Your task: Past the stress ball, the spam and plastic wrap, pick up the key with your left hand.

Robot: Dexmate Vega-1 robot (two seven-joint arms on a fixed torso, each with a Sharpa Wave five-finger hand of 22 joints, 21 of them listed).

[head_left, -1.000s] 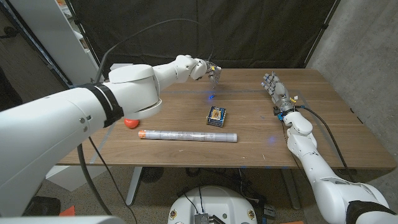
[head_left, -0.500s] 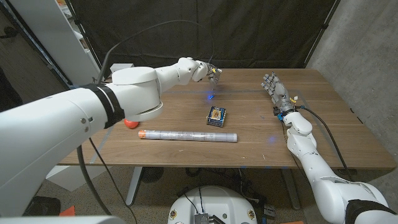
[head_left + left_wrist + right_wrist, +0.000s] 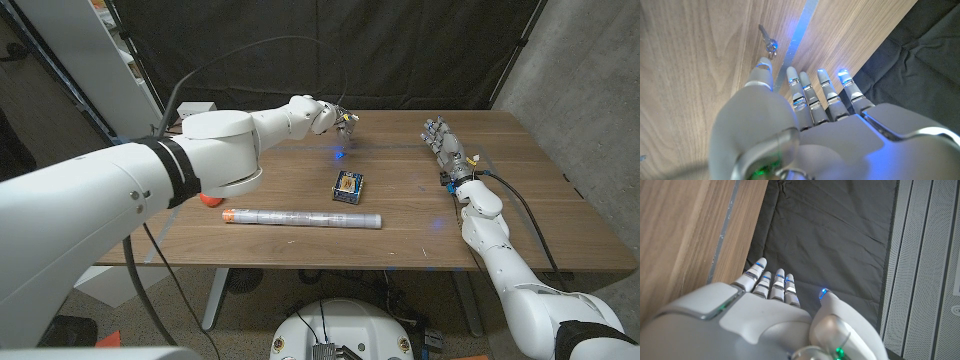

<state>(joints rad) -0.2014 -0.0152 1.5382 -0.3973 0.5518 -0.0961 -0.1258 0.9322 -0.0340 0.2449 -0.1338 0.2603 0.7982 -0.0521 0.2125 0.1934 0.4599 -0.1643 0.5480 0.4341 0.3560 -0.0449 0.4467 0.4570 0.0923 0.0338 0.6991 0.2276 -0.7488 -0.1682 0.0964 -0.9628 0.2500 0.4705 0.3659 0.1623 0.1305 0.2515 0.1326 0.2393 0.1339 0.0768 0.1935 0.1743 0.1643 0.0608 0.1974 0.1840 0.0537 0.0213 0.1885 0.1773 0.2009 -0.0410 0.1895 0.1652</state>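
The small silver key (image 3: 769, 43) lies on the wooden table near its far edge, just beyond the tip of my left hand's thumb and apart from it. My left hand (image 3: 325, 113) hovers over the far middle of the table, fingers (image 3: 810, 95) stretched out and holding nothing. The spam tin (image 3: 347, 184) sits mid-table, nearer to me than that hand. The plastic wrap roll (image 3: 300, 217) lies lengthwise in front of the tin. An orange stress ball (image 3: 209, 198) peeks out from under my left arm. My right hand (image 3: 441, 140) stands at the right, fingers straight, holding nothing.
The table's far edge (image 3: 400, 112) runs close behind the key, with a black curtain (image 3: 400, 50) beyond it. A white shelf (image 3: 90, 60) stands at the far left. A cable (image 3: 520, 215) trails along my right forearm.
My left arm has edged a little to the right and the hand has dipped slightly toward the table. The right arm has not moved.
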